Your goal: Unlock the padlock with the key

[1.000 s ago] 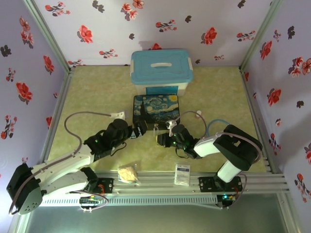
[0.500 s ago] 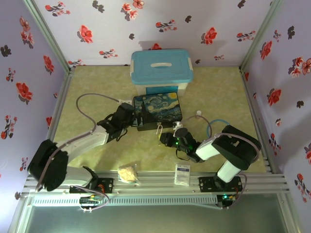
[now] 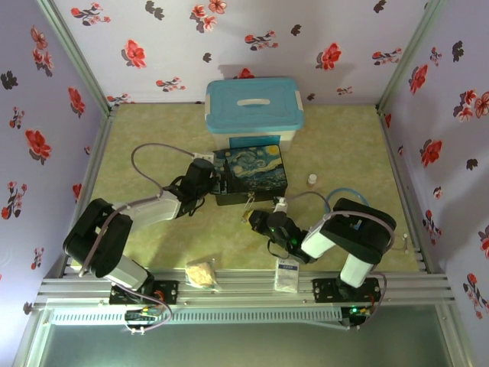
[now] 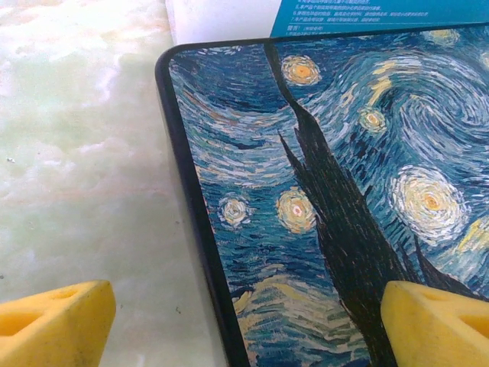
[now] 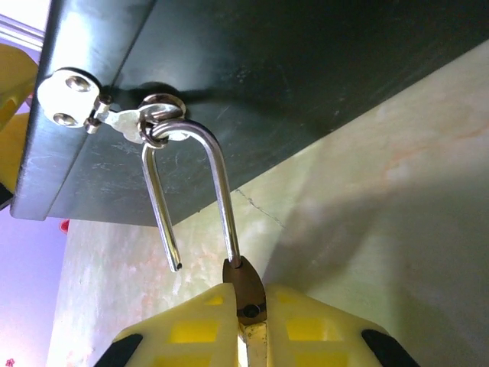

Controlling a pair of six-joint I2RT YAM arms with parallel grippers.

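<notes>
Brass padlock (image 5: 246,284) sits pinched in the right pincer (image 5: 250,306), its shackle (image 5: 218,176) running lengthwise away to the box (image 5: 267,69) hasp (image 5: 157,122), short leg free. Spread wide, the left pincer (image 4: 244,329) straddles the box corner.

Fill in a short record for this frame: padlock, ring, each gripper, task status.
padlock: shackle open, short leg hanging free
ring: on the dark box front, shackle hooked through it
right gripper: shut on the padlock, below the shackle
left gripper: open, straddling the painted box at its edge, one finger over the lid, the other over the table
status: looks unlocked, not yet off the ring
</notes>
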